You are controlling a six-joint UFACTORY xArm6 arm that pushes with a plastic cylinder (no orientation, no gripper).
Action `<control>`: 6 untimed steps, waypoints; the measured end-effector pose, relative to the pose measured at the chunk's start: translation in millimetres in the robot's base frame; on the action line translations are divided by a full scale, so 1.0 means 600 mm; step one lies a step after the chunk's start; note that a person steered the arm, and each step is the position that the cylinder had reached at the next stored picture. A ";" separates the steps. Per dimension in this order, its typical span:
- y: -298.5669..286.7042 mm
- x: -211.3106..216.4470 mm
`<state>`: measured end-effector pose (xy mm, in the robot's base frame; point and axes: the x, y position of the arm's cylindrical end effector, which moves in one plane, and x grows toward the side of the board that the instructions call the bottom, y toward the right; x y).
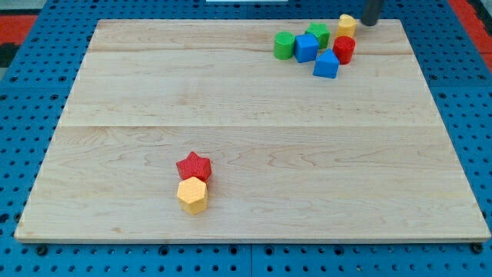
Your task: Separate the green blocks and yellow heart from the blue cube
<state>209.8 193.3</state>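
Note:
A cluster sits near the view's top right of the wooden board (246, 131). A blue cube (306, 48) lies between a green cylinder (284, 45) on its left and a green block (317, 34) touching its upper right. A yellow heart (347, 25) sits at the cluster's top right, just above a red block (344, 50). A second blue block (326, 65) lies below these. My tip (370, 24) is at the board's top edge, just right of the yellow heart, very close to it or touching it.
A red star (194, 165) and a yellow hexagon (192, 195) touch each other at the lower left of the board. Blue pegboard surrounds the board on all sides.

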 end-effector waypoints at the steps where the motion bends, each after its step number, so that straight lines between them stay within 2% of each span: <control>1: -0.182 0.064; 2: -0.297 0.144; 3: -0.446 0.166; 4: -0.430 0.124; 5: -0.359 0.088; 6: -0.479 0.079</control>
<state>257.2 -94.1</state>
